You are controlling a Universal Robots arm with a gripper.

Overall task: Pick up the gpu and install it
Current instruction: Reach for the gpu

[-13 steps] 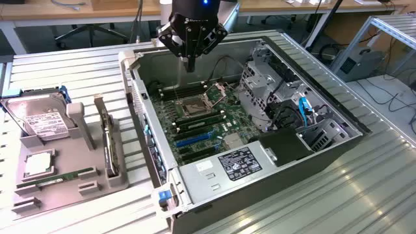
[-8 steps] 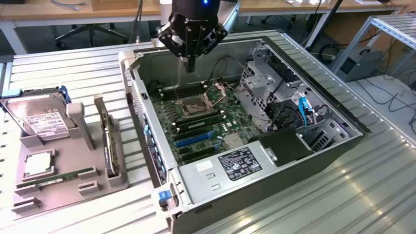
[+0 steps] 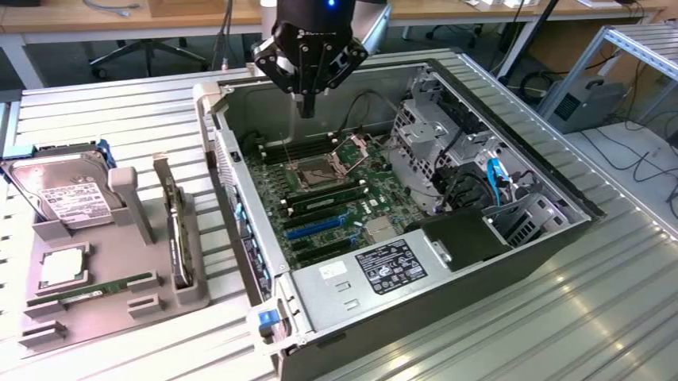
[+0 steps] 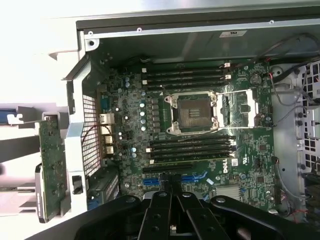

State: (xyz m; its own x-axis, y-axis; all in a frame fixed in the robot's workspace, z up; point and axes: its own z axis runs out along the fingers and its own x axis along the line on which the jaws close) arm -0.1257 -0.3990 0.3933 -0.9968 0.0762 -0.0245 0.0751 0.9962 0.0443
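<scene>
Exterior view: gripper [image 3: 307, 109] hangs over the open computer case [image 3: 477, 302], fingers pressed together, holding nothing. The gpu [image 3: 178, 238] stands on edge in the grey holder [image 3: 125, 198], on the exterior view's left of the case.

Wrist view: gripper [image 4: 172, 189] closed above the motherboard [image 4: 130, 115]. The gpu [image 4: 50, 160] is outside the case wall.

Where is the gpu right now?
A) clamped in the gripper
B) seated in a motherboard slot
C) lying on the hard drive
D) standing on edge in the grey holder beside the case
D: the gpu stands on edge in the grey holder, while the shut gripper hangs empty over the open computer case.
</scene>
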